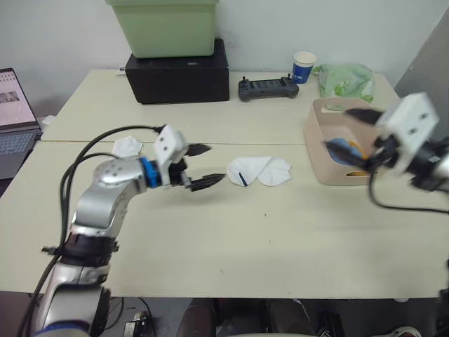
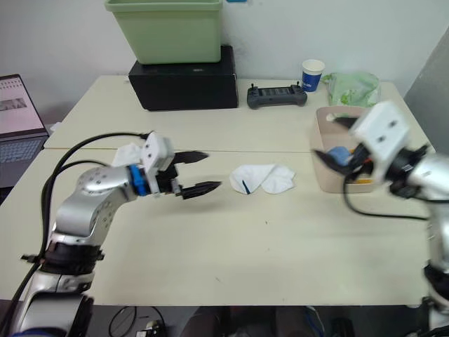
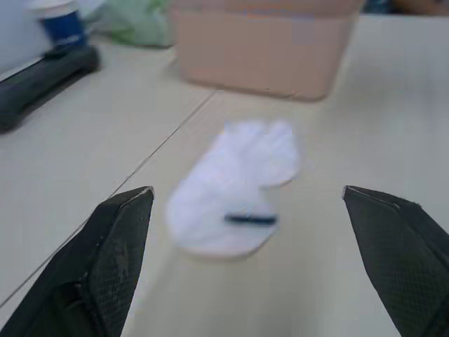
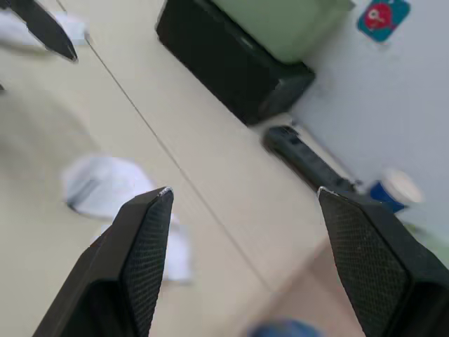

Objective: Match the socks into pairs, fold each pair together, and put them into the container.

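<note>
Lying mid-desk, one white sock is bent, the other lies apart at left behind left arm, container point(image 1: 324, 156) near desk's right edge w/ blue & orange socks inside. Left gripper point(image 1: 203, 167) beside mid-desk sock, jaws open, empty. Right gripper point(image 1: 354, 135) over container, jaws open.

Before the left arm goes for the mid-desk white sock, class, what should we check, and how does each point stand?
1. Left end effector open: ok.
2. It holds nothing: ok.
3. White sock lies on the table, nothing on it: ok.
4. Path from left end effector to sock free: ok.
5. Right end effector open, away from the sock: ok.
6. Room left in the tub: cannot tell.
</note>
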`<state>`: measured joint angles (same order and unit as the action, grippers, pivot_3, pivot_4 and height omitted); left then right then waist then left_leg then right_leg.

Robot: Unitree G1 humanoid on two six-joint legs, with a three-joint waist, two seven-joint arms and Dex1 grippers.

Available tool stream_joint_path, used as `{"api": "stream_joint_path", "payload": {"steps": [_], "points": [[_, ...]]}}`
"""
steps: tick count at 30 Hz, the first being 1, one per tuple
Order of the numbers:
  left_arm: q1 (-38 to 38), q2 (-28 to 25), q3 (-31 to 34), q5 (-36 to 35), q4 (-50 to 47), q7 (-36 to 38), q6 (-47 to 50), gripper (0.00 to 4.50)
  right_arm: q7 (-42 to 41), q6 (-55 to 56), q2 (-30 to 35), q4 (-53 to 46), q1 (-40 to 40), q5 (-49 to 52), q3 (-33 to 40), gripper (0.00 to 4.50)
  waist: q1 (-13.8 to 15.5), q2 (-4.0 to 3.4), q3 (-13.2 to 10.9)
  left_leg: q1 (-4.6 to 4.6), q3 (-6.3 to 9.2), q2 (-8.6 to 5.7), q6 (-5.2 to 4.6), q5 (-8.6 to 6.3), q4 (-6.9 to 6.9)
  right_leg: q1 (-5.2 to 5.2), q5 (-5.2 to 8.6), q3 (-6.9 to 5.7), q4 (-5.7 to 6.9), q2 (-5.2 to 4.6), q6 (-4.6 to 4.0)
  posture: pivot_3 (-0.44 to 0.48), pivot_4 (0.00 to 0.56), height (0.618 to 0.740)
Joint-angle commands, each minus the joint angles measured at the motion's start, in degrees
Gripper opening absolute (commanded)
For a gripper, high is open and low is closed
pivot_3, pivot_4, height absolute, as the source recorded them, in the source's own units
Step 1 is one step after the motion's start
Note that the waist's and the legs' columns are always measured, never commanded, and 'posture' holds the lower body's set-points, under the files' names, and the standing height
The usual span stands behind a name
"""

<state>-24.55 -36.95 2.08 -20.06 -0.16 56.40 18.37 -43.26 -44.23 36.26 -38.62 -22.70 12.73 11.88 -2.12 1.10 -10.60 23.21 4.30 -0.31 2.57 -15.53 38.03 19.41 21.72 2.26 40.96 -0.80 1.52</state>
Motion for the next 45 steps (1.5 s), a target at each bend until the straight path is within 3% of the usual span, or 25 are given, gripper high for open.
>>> {"api": "stream_joint_path", "payload": {"steps": [1, 5, 13, 17, 19, 27, 36, 39, 45], "points": [[5.7, 0.5, 6.6, 1.1, -3.1, -6.7, -3.9, 4.5, 7.3, 2.7, -4.7, -3.8, 3.9, -1.9, -5.6, 3.53, 0.3, -0.01, 0.0, 0.06, 0.0, -0.02, 0.0, 0.0, 0.01, 0.05, 0.0, -0.01, 0.01, -0.02, 0.0, 0.0, 0.15, 0.725], [15.7, 3.7, 11.4, 1.7, -9.9, -15.3, -4.3, 4.5, 6.8, 11.3, -4.7, -2.3, 13.6, -4.6, -11.9, 3.53, 1.1, 0.02, 0.0, 0.28, 0.05, -0.15, 0.01, 0.0, 0.06, 0.18, 0.0, -0.12, -0.13, -0.22, 0.01, 0.0, 0.15, 0.725], [31.6, 7.6, 15.5, 3.4, -12.8, -21.5, -6.9, 4.5, 7.6, 21.1, -5.4, -1.2, 27.6, -6.1, -15.7, 3.53, 0.6, 0.03, 0.0, -0.19, -0.01, -0.17, -0.19, -0.11, -0.06, -0.2, -0.03, -0.09, -0.08, -0.25, 0.06, 0.0, 0.15, 0.725], [36.6, 8.3, 19.6, 1.3, -10.9, -22.0, -7.4, 4.5, 7.7, 21.5, -6.1, -1.4, 30.1, -3.5, -13.9, 4.44, 0.2, 0.04, 0.0, -0.26, -0.01, -0.11, -0.2, -0.12, -0.09, -0.22, -0.02, -0.08, -0.06, -0.19, 0.06, 0.0, 0.15, 0.725], [37.8, 8.2, 19.4, 2.2, -9.4, -21.2, -9.9, 4.5, 7.7, 20.8, -5.7, -1.9, 29.9, -3.0, -13.0, 4.48, 0.2, 0.04, 0.0, -0.31, -0.02, -0.1, -0.2, -0.12, -0.11, -0.25, -0.02, -0.08, -0.06, -0.19, 0.06, 0.0, 0.15, 0.725], [20.3, 4.4, 17.4, 9.2, 9.0, -26.5, -17.4, 4.5, 6.4, 16.1, -4.0, -2.7, 25.5, -1.9, -14.3, 4.48, 0.9, 0.25, 0.1, -0.29, 0.05, -0.14, -0.19, -0.12, -0.07, -0.3, -0.02, -0.17, -0.1, -0.19, 0.06, 0.0, 0.15, 0.725], [2.3, 3.9, 9.4, 12.6, 26.5, -23.1, -17.5, 4.5, 9.1, 12.0, -5.0, -4.5, 21.4, -1.3, -16.1, 4.48, 0.2, 0.26, 0.2, -0.24, 0.0, -0.13, -0.14, -0.09, -0.07, -0.2, -0.02, -0.16, -0.07, -0.18, 0.06, 0.0, 0.15, 0.725], [-0.1, 4.4, 8.9, 13.1, 28.8, -25.1, -16.1, 3.91, 10.1, 11.6, -5.3, -5.0, 21.8, -1.7, -16.3, 4.5, 0.2, 0.26, 0.2, -0.22, 0.01, -0.11, -0.15, -0.09, -0.07, -0.14, -0.02, -0.17, -0.01, -0.16, 0.06, 0.0, 0.15, 0.725], [2.0, 5.1, 9.2, 11.4, 24.4, -26.3, -11.3, 2.02, 11.9, 10.5, -5.7, -6.1, 22.0, -1.7, -16.3, 4.5, 0.2, 0.27, 0.2, -0.22, 0.01, -0.11, -0.14, -0.09, -0.05, -0.15, -0.02, -0.15, 0.0, -0.17, 0.06, 0.0, 0.15, 0.725]]}}
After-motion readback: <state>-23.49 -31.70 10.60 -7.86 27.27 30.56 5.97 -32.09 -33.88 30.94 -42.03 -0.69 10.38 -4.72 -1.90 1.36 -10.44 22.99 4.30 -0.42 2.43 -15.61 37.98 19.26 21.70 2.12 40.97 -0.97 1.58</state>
